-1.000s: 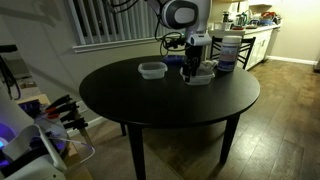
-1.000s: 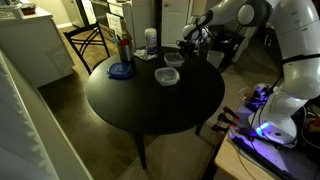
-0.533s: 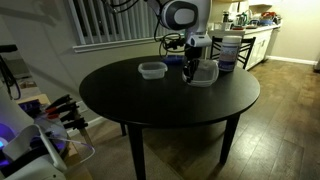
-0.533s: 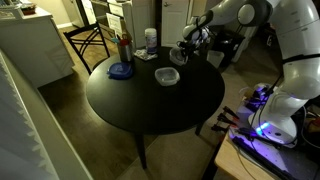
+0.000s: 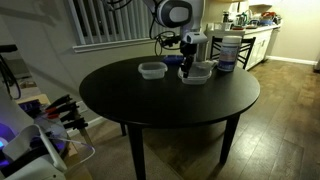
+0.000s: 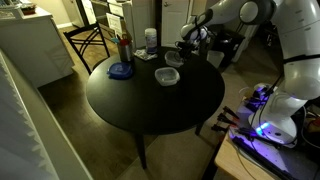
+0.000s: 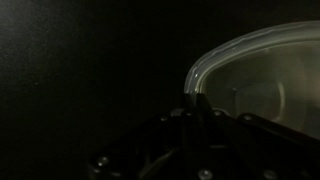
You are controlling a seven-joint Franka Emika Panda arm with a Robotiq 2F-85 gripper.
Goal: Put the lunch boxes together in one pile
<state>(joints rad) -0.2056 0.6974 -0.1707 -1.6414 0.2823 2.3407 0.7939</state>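
Observation:
Two clear lunch boxes show on the round black table (image 5: 150, 100). One lunch box (image 5: 152, 69) (image 6: 168, 76) lies alone toward the table's middle. The other lunch box (image 5: 200, 72) (image 6: 175, 59) lies near the far edge, and my gripper (image 5: 187, 66) (image 6: 185, 48) comes down on its side. In the wrist view my gripper (image 7: 197, 100) is shut, its dark fingertips pinching the curved translucent rim of this lunch box (image 7: 250, 90). The box's base still seems to be on or just above the table; I cannot tell which.
A tall white tub with a white lid (image 5: 227, 50) (image 6: 150, 40) stands close behind the gripped box. A flat blue box lid and a metal pot of utensils sit at the table's edge. A chair and cabinets stand beyond the table.
The jaws have gone from open to shut on the lunch box's rim. The box and the gripper have shifted slightly toward the lone box.

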